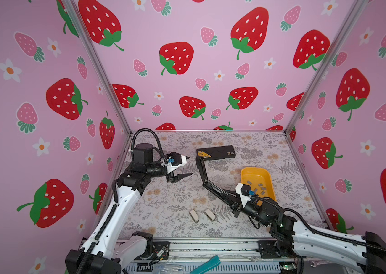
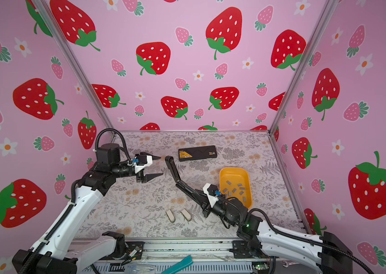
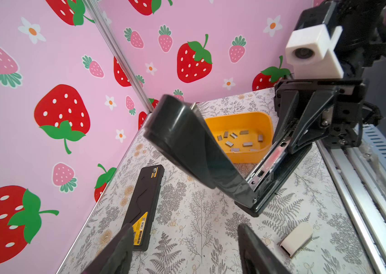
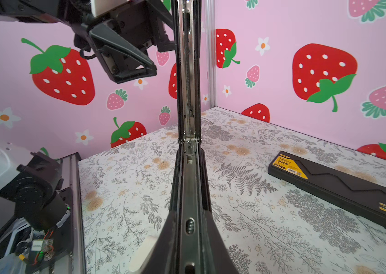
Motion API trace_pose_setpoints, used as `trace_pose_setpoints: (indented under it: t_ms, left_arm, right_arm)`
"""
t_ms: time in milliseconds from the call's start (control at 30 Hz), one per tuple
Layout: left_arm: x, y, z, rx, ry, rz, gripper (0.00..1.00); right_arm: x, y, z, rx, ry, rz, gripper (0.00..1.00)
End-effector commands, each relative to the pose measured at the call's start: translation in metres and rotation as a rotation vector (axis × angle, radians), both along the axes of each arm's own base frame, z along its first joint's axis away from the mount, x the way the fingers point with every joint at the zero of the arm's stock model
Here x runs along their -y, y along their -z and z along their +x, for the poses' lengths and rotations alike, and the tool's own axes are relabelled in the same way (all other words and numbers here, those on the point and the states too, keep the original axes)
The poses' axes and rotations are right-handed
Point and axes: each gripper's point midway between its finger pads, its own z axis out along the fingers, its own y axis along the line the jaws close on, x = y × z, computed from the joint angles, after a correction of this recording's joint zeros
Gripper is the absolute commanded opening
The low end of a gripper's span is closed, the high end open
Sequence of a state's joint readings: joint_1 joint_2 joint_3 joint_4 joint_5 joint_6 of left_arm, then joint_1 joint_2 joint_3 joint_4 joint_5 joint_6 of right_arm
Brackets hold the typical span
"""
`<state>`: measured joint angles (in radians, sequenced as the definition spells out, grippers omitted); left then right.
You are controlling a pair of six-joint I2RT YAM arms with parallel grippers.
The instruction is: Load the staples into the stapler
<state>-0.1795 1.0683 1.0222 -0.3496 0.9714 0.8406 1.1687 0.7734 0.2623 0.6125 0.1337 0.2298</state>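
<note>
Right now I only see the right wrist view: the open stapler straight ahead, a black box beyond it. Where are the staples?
Observer: The staples lie loose in a yellow tray on the table, just right of the stapler in both top views.
Operator: Is the left gripper carrying one?
Observer: No. The left gripper is open with nothing between its fingers, and it hovers left of the stapler's raised lid.
Operator: Anything else lying on the table?
Observer: Two small white pieces lie side by side between the stapler and the front rail.
</note>
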Motion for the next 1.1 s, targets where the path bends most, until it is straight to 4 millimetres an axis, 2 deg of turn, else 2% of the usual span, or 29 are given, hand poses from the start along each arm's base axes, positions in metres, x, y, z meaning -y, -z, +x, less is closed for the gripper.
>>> trace_pose_setpoints:
  t_ms: [0, 133, 200, 300, 400, 433, 600, 1067]
  left_arm:
    - [-0.004, -0.008, 0.005, 0.050, -0.038, -0.018, 0.70]
    - [-0.004, -0.018, -0.001, 0.105, -0.033, -0.043, 0.68]
    - [-0.001, -0.023, -0.005, 0.143, -0.028, -0.057, 0.64]
    - [0.010, -0.023, -0.012, 0.185, -0.015, -0.057, 0.62]
    - [0.026, -0.009, -0.018, 0.176, 0.020, -0.009, 0.60]
    - [0.032, -0.005, -0.015, 0.166, 0.014, 0.007, 0.59]
    - [0.056, 0.022, -0.010, 0.133, 0.023, 0.090, 0.56]
    - [0.054, 0.045, 0.022, 0.024, -0.091, 0.190, 0.57]
  right_arm:
    - [0.010, -0.029, 0.018, 0.002, 0.120, 0.102, 0.00]
    - [0.006, -0.020, 0.027, -0.029, 0.161, 0.052, 0.00]
    - [0.000, -0.016, 0.027, -0.041, 0.148, 0.033, 0.00]
    - [-0.010, -0.011, 0.025, -0.056, 0.116, 0.013, 0.00]
    - [-0.014, -0.014, 0.021, -0.057, 0.087, 0.021, 0.00]
    - [-0.018, -0.005, 0.022, -0.067, 0.080, -0.002, 0.00]
    - [-0.018, -0.006, 0.021, -0.065, 0.072, -0.001, 0.00]
    - [-0.013, -0.003, 0.024, -0.073, 0.101, 0.005, 0.00]
